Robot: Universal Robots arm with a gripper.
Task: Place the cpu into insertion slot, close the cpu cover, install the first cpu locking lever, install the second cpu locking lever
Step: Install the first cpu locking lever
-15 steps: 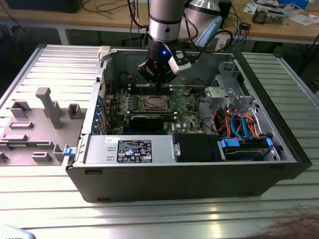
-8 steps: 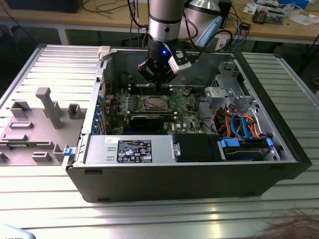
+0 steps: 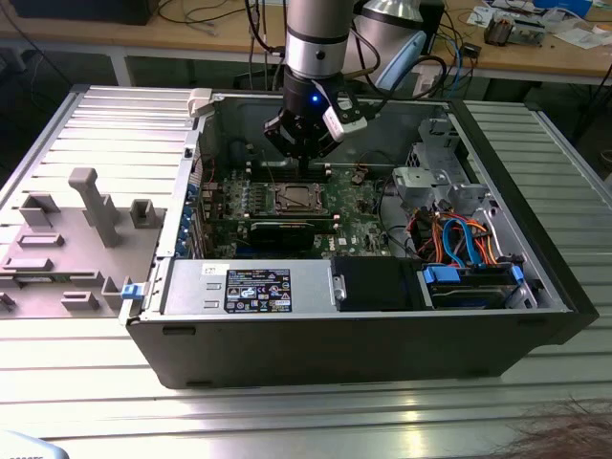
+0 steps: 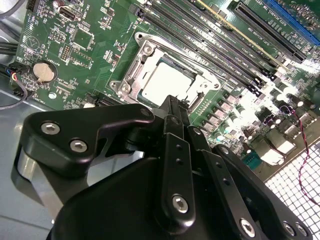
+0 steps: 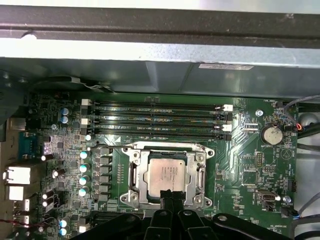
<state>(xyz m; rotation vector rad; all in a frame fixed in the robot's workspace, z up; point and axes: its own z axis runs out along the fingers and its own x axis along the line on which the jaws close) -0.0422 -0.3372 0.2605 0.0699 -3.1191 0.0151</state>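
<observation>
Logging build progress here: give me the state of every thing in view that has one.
Silvery-grey square cpu: seated in the pale-rimmed square insertion slot.
Thin silvery metal cpu cover: down flat, framing the cpu.
Black gripper: shut, holding nothing, tips at the slot's edge.
Dark grey computer case: lying on its side, open on top.
</observation>
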